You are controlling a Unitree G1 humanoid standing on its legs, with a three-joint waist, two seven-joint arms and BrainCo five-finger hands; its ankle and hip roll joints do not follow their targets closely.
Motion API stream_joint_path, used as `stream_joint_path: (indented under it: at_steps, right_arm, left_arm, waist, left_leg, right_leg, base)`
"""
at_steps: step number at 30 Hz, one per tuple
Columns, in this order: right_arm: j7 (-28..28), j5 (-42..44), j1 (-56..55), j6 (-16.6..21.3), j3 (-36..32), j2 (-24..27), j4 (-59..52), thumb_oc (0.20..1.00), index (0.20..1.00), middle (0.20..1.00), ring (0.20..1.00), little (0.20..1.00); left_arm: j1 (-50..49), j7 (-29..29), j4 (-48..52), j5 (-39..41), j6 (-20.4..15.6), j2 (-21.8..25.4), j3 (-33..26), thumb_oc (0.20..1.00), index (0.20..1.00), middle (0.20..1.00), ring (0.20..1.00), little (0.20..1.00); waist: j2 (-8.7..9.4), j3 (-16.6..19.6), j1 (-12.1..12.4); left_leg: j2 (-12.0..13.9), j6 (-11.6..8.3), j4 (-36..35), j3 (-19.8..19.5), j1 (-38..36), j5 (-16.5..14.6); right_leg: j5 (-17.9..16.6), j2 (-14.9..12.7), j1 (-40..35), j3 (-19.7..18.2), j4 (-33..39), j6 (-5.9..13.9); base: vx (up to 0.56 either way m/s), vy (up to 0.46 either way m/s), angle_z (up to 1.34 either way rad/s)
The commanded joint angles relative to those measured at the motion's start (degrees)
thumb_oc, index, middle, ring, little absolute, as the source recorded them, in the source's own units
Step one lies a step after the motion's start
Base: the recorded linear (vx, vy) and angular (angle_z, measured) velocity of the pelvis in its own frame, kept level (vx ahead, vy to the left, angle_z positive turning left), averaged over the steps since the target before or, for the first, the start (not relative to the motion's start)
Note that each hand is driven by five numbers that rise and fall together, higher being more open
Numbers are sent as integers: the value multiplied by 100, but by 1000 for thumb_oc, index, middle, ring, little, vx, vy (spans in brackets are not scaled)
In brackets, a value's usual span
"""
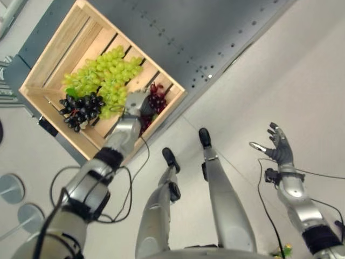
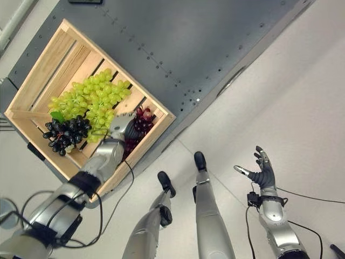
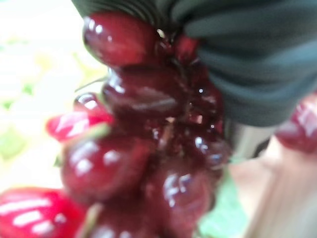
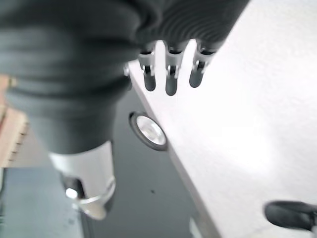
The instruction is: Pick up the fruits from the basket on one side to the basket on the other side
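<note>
Left hand [image 2: 123,125] in crate [image 2: 32,81] on red grapes [image 2: 143,120]; grip hidden, cannot tell.
Green grapes [image 2: 91,102], black grapes [image 2: 64,135] beside it; right hand [image 2: 263,171] spread, empty, over floor [image 2: 302,108].

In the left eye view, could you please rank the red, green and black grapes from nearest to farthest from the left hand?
1. Red grapes: touching the left hand, by the crate's near corner.
2. Green grapes: just beyond, mid-crate.
3. Black grapes: farthest, towards the crate's left edge.

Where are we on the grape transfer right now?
Nothing looks moved yet: green grapes and black grapes lie in the wooden crate. The left hand is down on the red grapes, grip unclear. The right hand hangs open, empty.
</note>
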State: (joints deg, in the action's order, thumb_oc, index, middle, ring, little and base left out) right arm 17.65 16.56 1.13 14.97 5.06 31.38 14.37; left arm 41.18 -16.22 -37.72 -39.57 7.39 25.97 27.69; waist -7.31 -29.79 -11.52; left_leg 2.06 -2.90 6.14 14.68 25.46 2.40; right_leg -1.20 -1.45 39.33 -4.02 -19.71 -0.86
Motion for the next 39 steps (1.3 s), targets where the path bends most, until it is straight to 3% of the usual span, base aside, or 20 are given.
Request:
stream_joint_path:
  at_steps: [1,12,20,23,24,25,26,28,31,35,38,39]
  right_arm:
    - [-137,159,-355,198,-247,15,-334,1000,1000,1000,1000,1000]
    - [-333,-155,-501,69,-333,121,-41,1000,1000,1000,1000,1000]
    - [-872,-139,-698,-75,-112,115,173,1000,1000,1000,1000,1000]
    - [-1122,-145,-676,-139,95,124,220,1000,1000,1000,1000,1000]
    - [-1312,-123,-630,-163,215,172,221,1000,1000,1000,1000,1000]
    - [-1315,-121,-622,-162,220,170,222,1000,1000,1000,1000,1000]
    - [-1474,-130,-467,-227,342,207,242,1000,1000,1000,1000,1000]
    - [-1637,-101,-311,-288,435,193,206,1000,1000,1000,1000,1000]
    - [-1692,-170,-359,-316,376,154,142,1000,1000,1000,1000,1000]
    - [-1789,-284,-250,-361,446,-35,13,1000,1000,1000,1000,1000]
    - [-1822,-390,-109,-379,527,-122,-35,1000,1000,1000,1000,1000]
    - [-1899,-442,37,-409,569,-165,-105,1000,1000,1000,1000,1000]
  left_arm:
    - [-440,-136,339,149,-231,41,-188,200,200,200,200,200]
    - [-1369,-143,1555,89,-559,770,-845,200,200,200,200,200]
    - [-1899,-156,2502,106,-833,1169,-1421,200,200,200,200,200]
    - [-2155,-174,2874,147,-957,1292,-1656,200,200,200,200,200]
    - [-2261,-209,3096,165,-1058,1363,-1762,200,200,200,200,200]
    - [-2268,-205,3105,166,-1058,1370,-1774,200,200,200,200,200]
    - [-2436,-196,3310,287,-1148,1417,-1938,200,200,200,200,200]
    - [-2506,-176,3535,268,-1233,1474,-2062,200,200,200,200,200]
    - [-2468,-43,3640,321,-1375,1470,-2036,200,200,200,200,200]
    - [-2384,138,3876,602,-1640,1580,-1992,200,200,200,200,200]
    - [-2410,186,4025,645,-1682,1691,-2039,200,200,200,200,200]
    - [-2452,356,4187,861,-1796,1767,-2112,200,200,200,200,200]
  waist:
    - [84,267,119]
    - [48,389,327]
    - [59,602,459]
    - [134,719,548]
    - [239,767,665]
    - [249,763,660]
    - [296,827,806]
    - [326,987,791]
    - [363,1221,755]
    - [550,1472,715]
    - [615,1492,773]
    - [566,1556,925]
  left_leg:
    - [-100,176,922,-222,596,-411]
    - [-232,186,604,-478,-125,-303]
    - [-264,182,311,-692,-740,-211]
    - [-371,249,310,-939,-897,-287]
    - [-607,257,571,-1363,-941,-490]
    - [-612,257,571,-1358,-924,-456]
    - [-1078,298,643,-2057,-995,-549]
    - [-1123,334,511,-2147,-1092,-540]
    - [-1000,344,276,-1801,-1322,-480]
    - [-863,458,-309,-1407,-1772,-362]
    - [-696,425,-468,-1123,-1892,-299]
    - [-457,354,-537,-847,-2004,-272]
  right_leg:
    - [-8,31,-468,229,478,388]
    - [86,-52,-1198,409,580,391]
    - [136,-60,-1778,524,679,392]
    - [87,12,-1936,399,827,409]
    - [72,41,-2074,230,948,429]
    - [32,36,-2069,228,972,429]
    - [-45,135,-2090,-14,1020,450]
    - [-83,222,-2095,-189,1038,501]
    - [-176,129,-2199,-130,1170,612]
    - [-433,111,-2274,-276,1281,926]
    - [-492,49,-2250,-1,1256,1043]
    - [-232,-276,-2354,961,1037,995]
  base:
    - [2,4,13]
    - [22,9,10]
    - [35,16,9]
    - [23,51,2]
    - [22,79,-20]
    - [20,155,-53]
    - [-11,90,-67]
    - [19,115,-120]
    - [46,141,-43]
    - [-22,121,-52]
    - [-50,24,-79]
    - [-55,45,-83]
